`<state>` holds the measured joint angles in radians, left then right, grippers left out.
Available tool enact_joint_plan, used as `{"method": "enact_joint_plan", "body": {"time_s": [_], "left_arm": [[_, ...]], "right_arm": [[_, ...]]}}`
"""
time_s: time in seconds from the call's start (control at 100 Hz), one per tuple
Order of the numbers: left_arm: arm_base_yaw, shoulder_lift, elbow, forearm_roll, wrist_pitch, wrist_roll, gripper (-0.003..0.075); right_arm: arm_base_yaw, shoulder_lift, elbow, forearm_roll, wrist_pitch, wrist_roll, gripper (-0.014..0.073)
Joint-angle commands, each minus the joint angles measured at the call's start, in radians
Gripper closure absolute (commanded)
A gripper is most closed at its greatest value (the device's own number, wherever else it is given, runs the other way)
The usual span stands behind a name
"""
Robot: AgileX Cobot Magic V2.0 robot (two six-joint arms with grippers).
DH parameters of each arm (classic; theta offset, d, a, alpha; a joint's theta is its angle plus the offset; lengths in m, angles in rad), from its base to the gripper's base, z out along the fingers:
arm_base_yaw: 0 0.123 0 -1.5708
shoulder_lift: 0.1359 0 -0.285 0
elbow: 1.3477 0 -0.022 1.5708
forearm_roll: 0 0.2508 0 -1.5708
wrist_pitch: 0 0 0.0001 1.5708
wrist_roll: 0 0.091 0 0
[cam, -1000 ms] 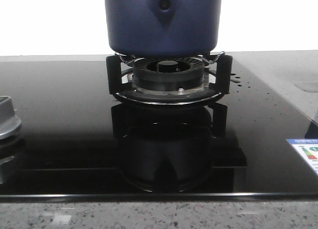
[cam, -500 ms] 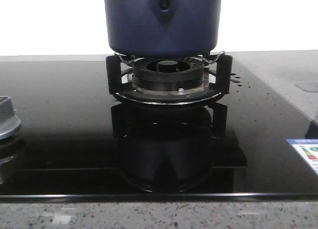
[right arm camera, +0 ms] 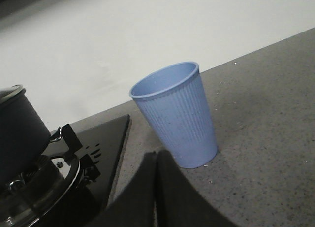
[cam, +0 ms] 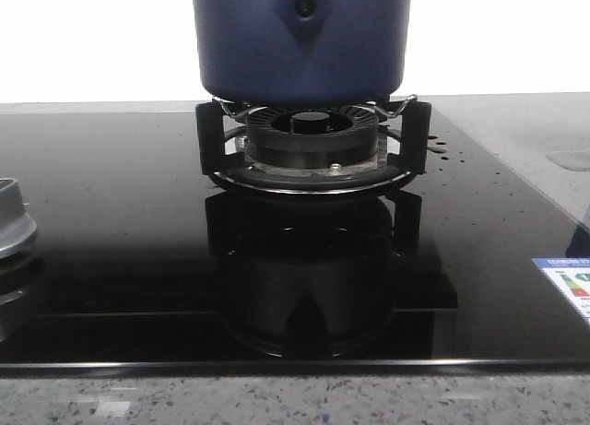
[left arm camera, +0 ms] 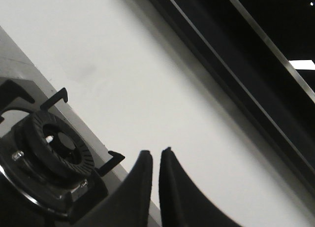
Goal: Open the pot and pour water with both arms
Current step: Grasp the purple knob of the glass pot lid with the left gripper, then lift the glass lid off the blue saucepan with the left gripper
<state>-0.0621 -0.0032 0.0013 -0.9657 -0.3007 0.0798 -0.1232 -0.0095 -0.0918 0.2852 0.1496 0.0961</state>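
The dark navy-blue pot stands on the centre burner's black support; its top is cut off by the front view's edge. Its side mount with the round rivet faces the camera. The right wrist view shows the pot with a shiny rim at its top. My right gripper is shut and empty, low over the stone counter, just in front of a light-blue ribbed cup. My left gripper is shut with a thin slit between the fingers, empty, beside another bare burner.
The black glass hob fills the front view, with a speckled counter edge in front. A small grey metal control knob sits at the far left. An energy label is at the hob's right edge. A white wall is behind.
The pot stays still on its burner. The grey control knob at the left edge stays in the same place in the view.
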Motion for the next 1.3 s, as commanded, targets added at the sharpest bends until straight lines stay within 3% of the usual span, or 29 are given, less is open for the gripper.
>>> {"method": "enact_joint_plan", "body": {"time_s": [0.0, 0.15, 0.28, 0.46, 0.6, 0.74, 0.89, 1.01, 1.14, 1.21, 1.29], "left_arm": [[-0.001, -0.022, -0.023, 0.026, 0.092, -0.008, 0.0741], [-0.001, 0.083, -0.151, 0.212, 0.395, 0.001, 0.074], [-0.001, 0.224, -0.27, 0.312, 0.529, 0.036, 0.074], [-0.021, 0.456, -0.42, 0.288, 0.626, 0.262, 0.0737], [-0.112, 0.59, -0.54, 0.207, 0.707, 0.412, 0.0722], [-0.191, 0.765, -0.691, 0.016, 0.94, 0.606, 0.0722], [-0.205, 0.926, -0.837, -0.234, 1.151, 0.875, 0.0722], [-0.205, 1.044, -0.956, -0.36, 1.198, 1.059, 0.072], [-0.205, 1.149, -1.061, -0.395, 1.217, 1.254, 0.0711], [-0.205, 1.206, -1.112, -0.406, 1.249, 1.334, 0.066], [-0.205, 1.267, -1.161, -0.437, 1.265, 1.387, 0.0518]], "right_arm": [[-0.004, -0.013, -0.073, 0.001, 0.02, -0.01, 0.0658], [-0.004, 0.035, -0.181, -0.002, 0.195, -0.015, 0.0658], [-0.004, 0.119, -0.283, -0.004, 0.341, -0.025, 0.0658], [-0.002, 0.226, -0.401, 0.001, 0.487, -0.072, 0.0659], [0.0, 0.258, -0.448, 0.055, 0.546, -0.074, 0.0659], [0.0, 0.269, -0.454, 0.107, 0.58, -0.074, 0.0659], [0.0, 0.269, -0.454, 0.107, 0.576, -0.104, 0.0659], [0.0, 0.269, -0.454, 0.105, 0.576, -0.105, 0.0659], [0.0, 0.269, -0.454, 0.105, 0.576, -0.105, 0.0659], [0.0, 0.269, -0.454, 0.105, 0.576, -0.105, 0.0659], [0.0, 0.269, -0.454, 0.105, 0.576, -0.105, 0.0659]]}}
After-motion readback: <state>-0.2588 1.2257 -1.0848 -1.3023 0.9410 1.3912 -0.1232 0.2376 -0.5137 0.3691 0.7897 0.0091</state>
